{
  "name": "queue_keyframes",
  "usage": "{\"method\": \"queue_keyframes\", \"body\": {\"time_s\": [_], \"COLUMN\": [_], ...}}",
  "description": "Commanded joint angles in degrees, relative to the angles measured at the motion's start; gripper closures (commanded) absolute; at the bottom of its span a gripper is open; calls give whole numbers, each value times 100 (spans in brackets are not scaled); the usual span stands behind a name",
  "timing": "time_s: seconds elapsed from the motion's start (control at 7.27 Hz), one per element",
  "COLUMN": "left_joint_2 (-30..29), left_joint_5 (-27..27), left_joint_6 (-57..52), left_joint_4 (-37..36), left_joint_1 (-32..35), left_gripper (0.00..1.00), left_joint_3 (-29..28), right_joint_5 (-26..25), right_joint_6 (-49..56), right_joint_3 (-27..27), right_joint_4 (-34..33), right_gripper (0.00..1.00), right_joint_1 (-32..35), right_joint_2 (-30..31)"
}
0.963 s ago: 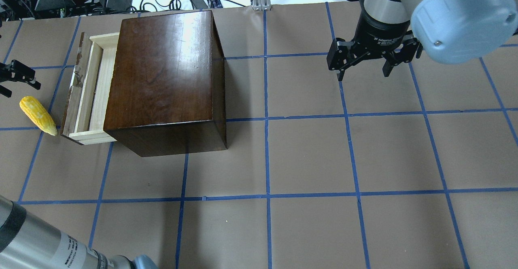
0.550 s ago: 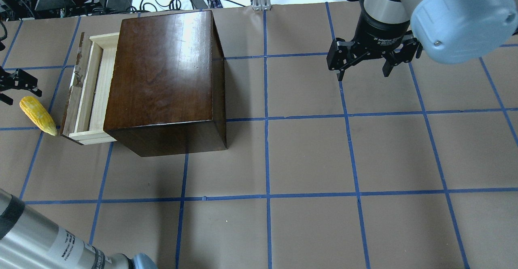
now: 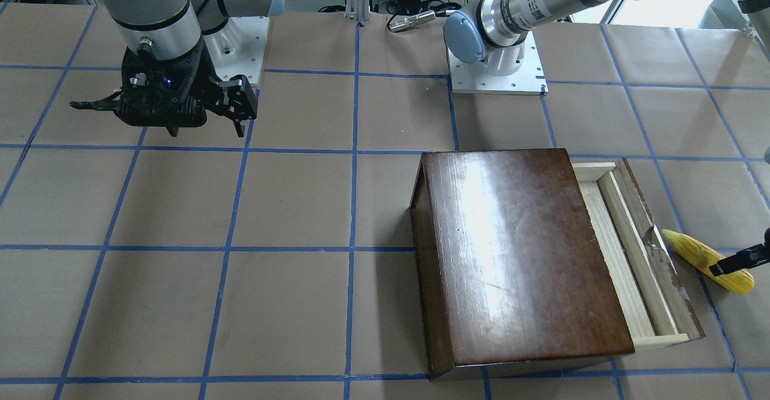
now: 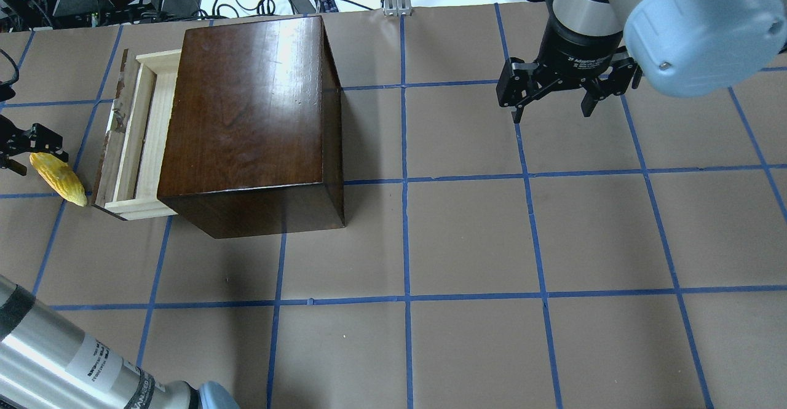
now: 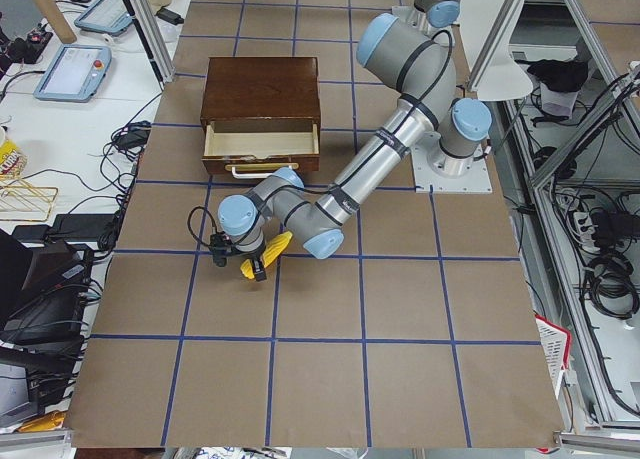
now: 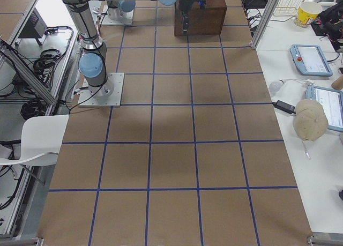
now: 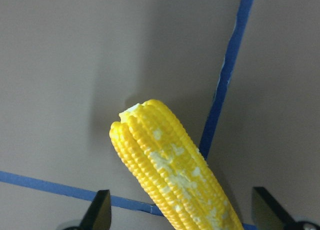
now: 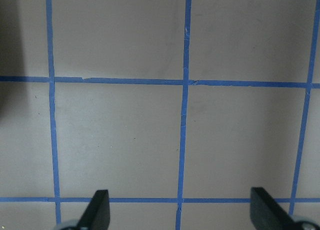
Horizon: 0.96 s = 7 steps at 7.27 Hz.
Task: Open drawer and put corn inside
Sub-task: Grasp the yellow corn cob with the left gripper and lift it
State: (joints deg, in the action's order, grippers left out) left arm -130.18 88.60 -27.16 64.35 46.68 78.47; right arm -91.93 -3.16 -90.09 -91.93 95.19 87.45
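One tabletop (image 4: 467, 237), brown paper with a blue tape grid. Dark glossy box (image 4: 246, 107) sits on the robot's left half. Drawer (image 4: 144, 138) is pulled partly out, pale tray exposed, dark front chipped. Right hand (image 4: 552, 114) hangs over bare paper, well apart from the box, fingers spread. Left hand (image 7: 182, 212) is low at the corn (image 4: 58, 178), fingers spread, one on each side of the cob, a gap on both sides. Corn lies on the tabletop just beside the drawer front, outside it, tapered tip nearest the front's corner.
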Motion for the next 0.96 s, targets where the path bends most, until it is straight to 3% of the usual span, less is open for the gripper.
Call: {"method": "queue_keyframes", "body": {"time_s": [0.0,0.14,0.28,0.41,0.69,0.83], "left_joint_2": [-43,-34,-26,-17,1,10], "left_joint_5": [-36,7,-1,-45,-63,-63], "left_joint_6": [-8,-17,-9,0,0,0], "left_joint_4": [-28,-28,-37,-28,-19,-19], "left_joint_1": [-1,-1,-1,-1,-1,-1], "left_gripper": [5,21,53,79,100,100], "left_joint_3": [19,54,63,72,72,72], "right_joint_5": [0,0,0,0,0,0], "right_joint_6": [0,0,0,0,0,0], "right_joint_3": [0,0,0,0,0,0], "right_joint_4": [0,0,0,0,0,0], "right_gripper": [0,0,0,0,0,0], "right_joint_1": [0,0,0,0,0,0], "right_joint_2": [0,0,0,0,0,0]}}
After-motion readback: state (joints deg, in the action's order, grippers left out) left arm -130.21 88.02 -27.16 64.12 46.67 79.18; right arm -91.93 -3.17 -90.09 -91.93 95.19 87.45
